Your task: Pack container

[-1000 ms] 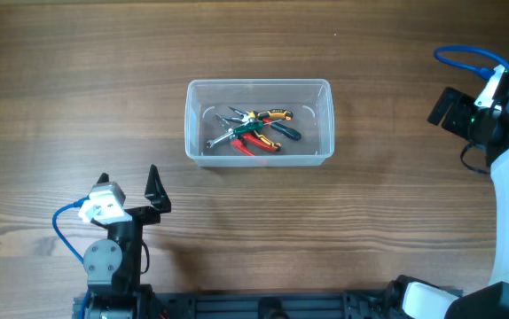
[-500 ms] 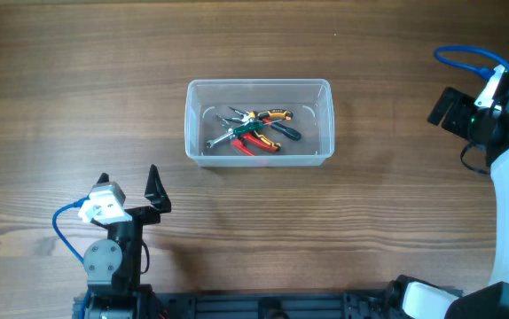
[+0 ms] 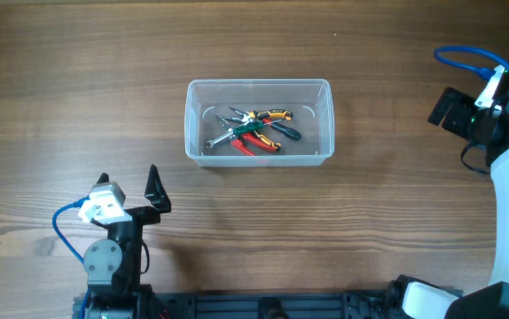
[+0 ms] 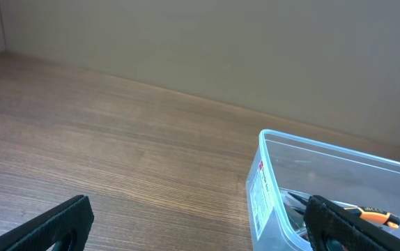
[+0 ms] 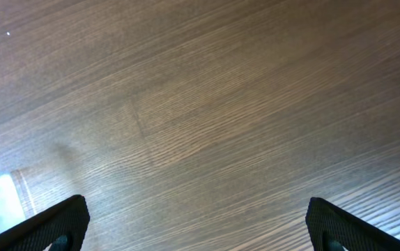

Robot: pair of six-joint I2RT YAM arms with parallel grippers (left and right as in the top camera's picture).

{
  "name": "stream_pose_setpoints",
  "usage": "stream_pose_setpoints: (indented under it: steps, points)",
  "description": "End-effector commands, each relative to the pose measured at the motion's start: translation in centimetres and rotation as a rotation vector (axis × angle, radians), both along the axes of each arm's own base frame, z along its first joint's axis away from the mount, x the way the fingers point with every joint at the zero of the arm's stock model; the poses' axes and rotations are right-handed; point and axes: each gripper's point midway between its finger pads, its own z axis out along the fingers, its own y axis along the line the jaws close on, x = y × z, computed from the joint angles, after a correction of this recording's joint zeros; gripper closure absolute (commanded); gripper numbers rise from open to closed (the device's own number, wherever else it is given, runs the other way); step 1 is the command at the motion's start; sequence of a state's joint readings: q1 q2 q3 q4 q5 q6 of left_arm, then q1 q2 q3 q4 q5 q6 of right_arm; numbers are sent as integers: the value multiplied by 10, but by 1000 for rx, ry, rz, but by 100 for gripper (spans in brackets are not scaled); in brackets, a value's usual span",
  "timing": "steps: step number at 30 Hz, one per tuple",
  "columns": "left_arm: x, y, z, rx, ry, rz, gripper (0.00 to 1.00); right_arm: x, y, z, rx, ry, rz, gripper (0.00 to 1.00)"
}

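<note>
Left gripper: the left gripper (image 3: pixel 128 175) is sitting nearest, close to the near edge of the table (image 3: pixel 77 71) and toward its left corner. Its two black fingers are standing wide apart and gripping nothing.
Left cable: a blue cable (image 3: pixel 63 223) is looping out beside the arm, just behind a white block on the wrist.
Left wrist view: the fingertips are framing bare wood, and one corner of the container is showing just beside the right-hand fingertip (a white sticker (image 4: pixel 259 187) with a red mark is facing the camera on that end wall).
Container: the container (image 3: pixel 190 120) is resting upright around the middle of the table, slightly nearer the far edge than the near one. Its long sides are running parallel to those edges, and it is lying well apart from both grippers.
Contents: a small heap of hand tools (image 3: pixel 253 129) is lying on the container floor, crossing one another. Among them are pliers (image 3: pixel 272 114) with orange-and-black handles, a red-handled tool (image 3: pixel 262 143) and a bare metal piece at the left of the heap.
Right gripper: the right gripper (image 5: pixel 196 202) is hanging by the right edge of the table, about level with the container. Its fingers are spread wide with only wood grain between them.
Right wrist view: a pale blur is sitting at the lower left edge, too unclear to name.
</note>
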State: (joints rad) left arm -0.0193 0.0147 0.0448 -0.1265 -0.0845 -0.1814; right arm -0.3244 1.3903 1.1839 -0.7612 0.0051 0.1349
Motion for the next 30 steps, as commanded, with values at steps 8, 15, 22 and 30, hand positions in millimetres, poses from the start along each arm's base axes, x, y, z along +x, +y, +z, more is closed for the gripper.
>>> stream_pose_setpoints:
  steps: [8, 15, 22, 30]
  points:
    - [0, 0, -2, -10, -4, -1, 0, 6, -2, 129, -187, -493, -12, 0]
    - [0, 0, -2, -10, -4, -1, 0, -31, 54, 188, -245, -916, 120, 0]
    - [0, 0, -3, -10, -4, -1, 0, -78, 106, 188, -214, -1166, 281, 0]
    - [0, 0, -2, -10, -4, -1, 0, -107, 128, 165, -186, -1251, 359, 0]
